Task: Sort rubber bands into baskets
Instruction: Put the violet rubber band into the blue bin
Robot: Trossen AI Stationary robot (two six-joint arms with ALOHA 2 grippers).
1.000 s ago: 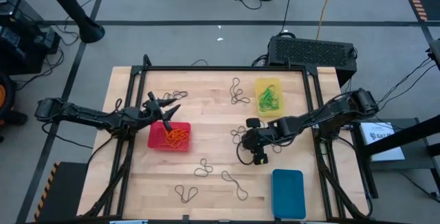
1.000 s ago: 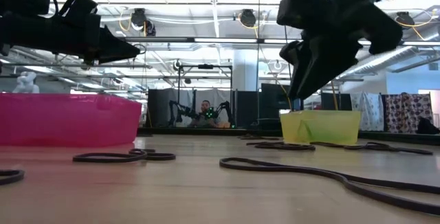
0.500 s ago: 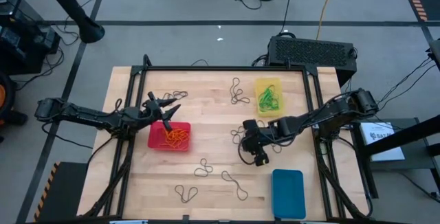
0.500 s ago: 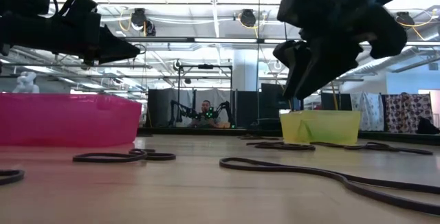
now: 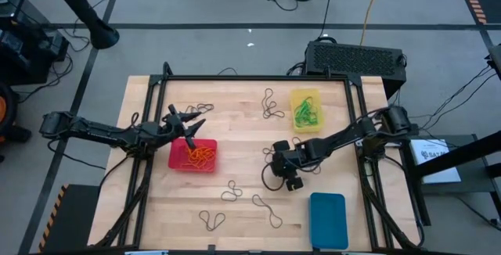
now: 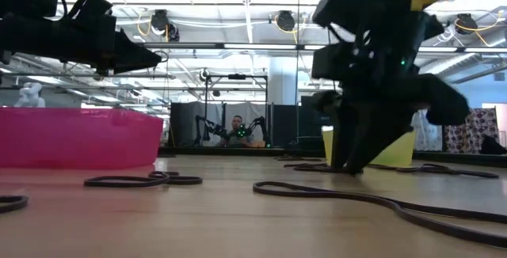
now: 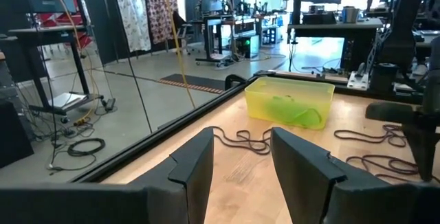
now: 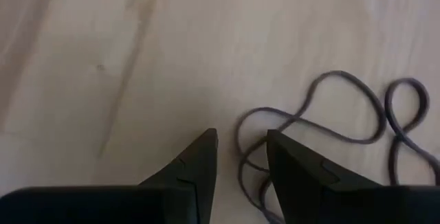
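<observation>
While left gripper (image 5: 190, 121) is hovering, released, above red basket (image 5: 192, 155) | right gripper (image 8: 239, 157) is straddling, unclenched, dark rubber band (image 8: 323, 124) mid-table.

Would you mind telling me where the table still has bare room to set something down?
Bare wood lies between the red basket and the right gripper, and left of the yellow basket. Dark rubber bands crowd the near middle beside the blue basket.

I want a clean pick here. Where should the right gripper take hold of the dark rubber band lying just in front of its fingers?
Probably on the curved strand of the dark rubber band running between the open fingers of the right gripper. It lies flat on the table, so come straight down and pinch across it.
</observation>
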